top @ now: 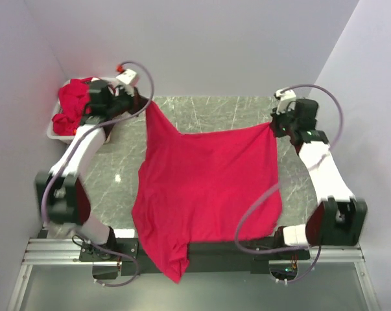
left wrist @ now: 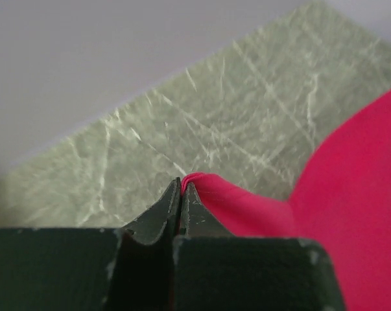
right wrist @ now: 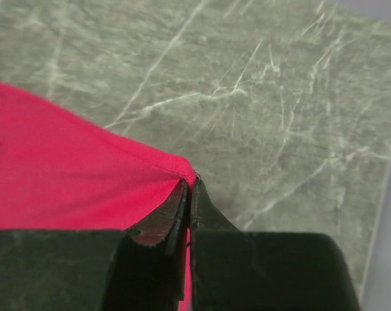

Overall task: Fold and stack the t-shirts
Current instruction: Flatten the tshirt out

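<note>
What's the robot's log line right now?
left tool: shut on t-shirt | right tool: shut on t-shirt | t-shirt: stretched over table | bin: red cloth

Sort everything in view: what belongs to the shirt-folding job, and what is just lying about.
Job in hand:
- spread t-shirt, pinched by the left gripper and right gripper
- crumpled t-shirts, far left

Just there:
- white bin holding the crumpled ones
- table
</note>
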### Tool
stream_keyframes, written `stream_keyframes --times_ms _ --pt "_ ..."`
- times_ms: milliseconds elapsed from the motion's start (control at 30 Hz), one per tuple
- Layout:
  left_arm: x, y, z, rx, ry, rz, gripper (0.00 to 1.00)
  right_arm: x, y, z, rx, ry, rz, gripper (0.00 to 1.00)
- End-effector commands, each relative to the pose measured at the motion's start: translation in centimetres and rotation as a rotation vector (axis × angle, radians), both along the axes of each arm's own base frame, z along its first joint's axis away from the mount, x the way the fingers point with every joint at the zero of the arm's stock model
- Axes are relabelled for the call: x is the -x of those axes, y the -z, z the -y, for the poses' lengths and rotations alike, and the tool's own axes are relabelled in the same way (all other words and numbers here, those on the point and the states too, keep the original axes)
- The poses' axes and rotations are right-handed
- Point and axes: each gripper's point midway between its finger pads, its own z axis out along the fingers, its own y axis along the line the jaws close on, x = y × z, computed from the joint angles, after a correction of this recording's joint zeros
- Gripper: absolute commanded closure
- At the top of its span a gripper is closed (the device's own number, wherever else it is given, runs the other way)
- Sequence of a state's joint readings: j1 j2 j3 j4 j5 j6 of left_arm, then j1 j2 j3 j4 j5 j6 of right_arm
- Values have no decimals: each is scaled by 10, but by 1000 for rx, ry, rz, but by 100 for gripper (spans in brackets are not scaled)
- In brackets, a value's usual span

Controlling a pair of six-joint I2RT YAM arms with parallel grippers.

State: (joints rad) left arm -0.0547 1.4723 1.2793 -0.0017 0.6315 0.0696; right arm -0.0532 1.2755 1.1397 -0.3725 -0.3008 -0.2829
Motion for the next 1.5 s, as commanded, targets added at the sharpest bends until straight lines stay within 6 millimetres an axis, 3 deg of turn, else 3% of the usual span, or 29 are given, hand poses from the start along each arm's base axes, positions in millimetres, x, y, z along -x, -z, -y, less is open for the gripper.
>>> stream_keyframes --times_ms 0,67,100,133,167,200,267,300,333,367,400,433,467,533,567,633,667,733,767,833,867,900,1033,1167,1300,1467 --pt "-67 10 1 -42 -50 59 99 -58 8 14 52 61 72 100" --pt "-92 26 8 -50 -38 33 99 -82 14 23 79 95 68 100" --pt "-114 38 15 -60 -28 19 99 -96 40 26 89 98 12 100" --pt "-125 44 19 -67 -20 16 99 -104 48 28 98 105 -6 100" --pt "-135 49 24 -76 -10 18 99 -119 40 32 107 123 14 100" --pt "-157 59 30 -92 -18 25 99 -129 66 35 116 127 -42 100" --pt "-179 74 33 -107 -36 18 99 -153 79 43 135 163 -64 100" --pt "-198 94 35 -121 -56 -16 97 -166 69 45 141 178 -58 100" --pt "-208 101 35 -133 -61 -23 91 -172 74 48 146 194 -79 100" --pt "-217 111 34 -147 -79 -39 84 -179 78 52 153 213 -95 88" --pt "-236 116 28 -153 -134 -33 77 -178 107 57 166 235 -183 84" --pt "-241 120 23 -158 -167 -43 64 -189 93 62 173 262 -161 78" --pt "-242 120 18 -161 -194 -53 57 -191 102 66 180 274 -187 62" --pt "-237 112 1 -184 -272 -51 43 -185 100 72 188 283 -209 32" --pt "-233 103 -4 -182 -286 -34 38 -180 88 73 190 287 -197 30" --pt "-207 89 -16 -177 -288 -63 34 -163 90 72 182 261 -236 30" --pt "-192 93 -19 -171 -286 -125 34 -154 75 71 177 257 -223 30" --pt "-161 84 -24 -162 -278 -189 37 -127 85 60 157 186 -299 30" --pt "-131 92 -19 -162 -228 -268 39 -115 77 55 146 163 -304 32" --pt "-103 105 -16 -157 -194 -347 46 -83 94 40 108 90 -408 35" --pt "-80 128 -11 -152 -155 -423 47 -72 93 34 93 74 -427 39" --pt "-64 125 -10 -148 -150 -448 49 -56 100 28 69 50 -485 41" --pt "-15 173 -2 -149 -103 -628 62 -12 134 10 8 -5 -631 58" --pt "12 210 -3 -154 -100 -749 67 12 162 8 17 -7 -713 65" --pt "27 233 -5 -191 -105 -816 68 34 189 11 42 -14 -803 67" --pt "44 268 -27 -279 -184 -931 71 59 219 15 83 -17 -915 69"
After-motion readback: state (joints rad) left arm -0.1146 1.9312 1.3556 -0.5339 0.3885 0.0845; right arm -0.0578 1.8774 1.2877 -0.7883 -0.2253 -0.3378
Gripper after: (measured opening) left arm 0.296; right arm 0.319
